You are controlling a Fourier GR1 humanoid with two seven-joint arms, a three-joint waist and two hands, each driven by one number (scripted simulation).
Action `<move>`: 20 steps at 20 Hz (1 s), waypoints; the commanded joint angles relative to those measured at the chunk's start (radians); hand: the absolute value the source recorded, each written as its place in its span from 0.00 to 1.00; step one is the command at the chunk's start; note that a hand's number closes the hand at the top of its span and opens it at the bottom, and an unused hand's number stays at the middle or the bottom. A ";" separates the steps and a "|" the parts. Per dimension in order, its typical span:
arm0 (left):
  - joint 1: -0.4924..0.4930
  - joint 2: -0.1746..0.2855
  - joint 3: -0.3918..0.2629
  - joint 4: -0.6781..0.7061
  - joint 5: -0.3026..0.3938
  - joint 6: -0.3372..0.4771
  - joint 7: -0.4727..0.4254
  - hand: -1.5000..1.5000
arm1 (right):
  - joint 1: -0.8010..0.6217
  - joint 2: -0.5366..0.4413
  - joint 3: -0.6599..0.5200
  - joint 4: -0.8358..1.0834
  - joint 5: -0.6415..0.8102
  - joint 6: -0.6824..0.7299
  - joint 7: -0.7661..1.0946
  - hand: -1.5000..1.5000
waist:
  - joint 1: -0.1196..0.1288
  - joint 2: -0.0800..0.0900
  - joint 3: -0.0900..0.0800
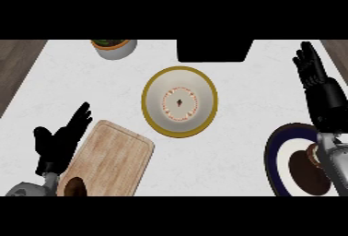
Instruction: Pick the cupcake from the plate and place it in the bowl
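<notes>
Centrally, round yellow-rimmed bowl (155, 87), navy-rimmed plate (273, 156), brown cupcake (306, 174), left robot hand (58, 143), right robot hand (314, 69), both splayed.

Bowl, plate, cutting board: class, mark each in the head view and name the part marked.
bowl (158, 99), head view, pale inner wall left of centre.
plate (272, 159), head view, dark blue rim, left side.
cutting board (112, 156), head view, bare wood near its middle.

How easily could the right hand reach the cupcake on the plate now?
Probably yes, once it pulls back. The open right hand lies past the plate, and its own forearm crosses over the cupcake. Nothing else seems in the way.
</notes>
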 commanded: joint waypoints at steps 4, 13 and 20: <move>-0.123 0.044 0.128 -0.065 -0.019 0.059 -0.086 0.50 | 0.050 0.054 0.209 -0.141 -0.205 0.403 -0.065 0.00 | 0.022 -0.004 -0.015; -0.122 0.062 0.275 -0.060 0.035 0.068 -0.170 0.50 | 0.496 -0.212 0.137 -0.321 0.094 0.438 -0.691 0.00 | -0.069 -0.004 -0.019; -0.089 0.041 0.268 -0.077 0.012 0.068 -0.185 0.50 | 0.684 -0.429 -0.133 -0.354 0.214 0.405 -0.832 0.00 | -0.057 -0.004 -0.021</move>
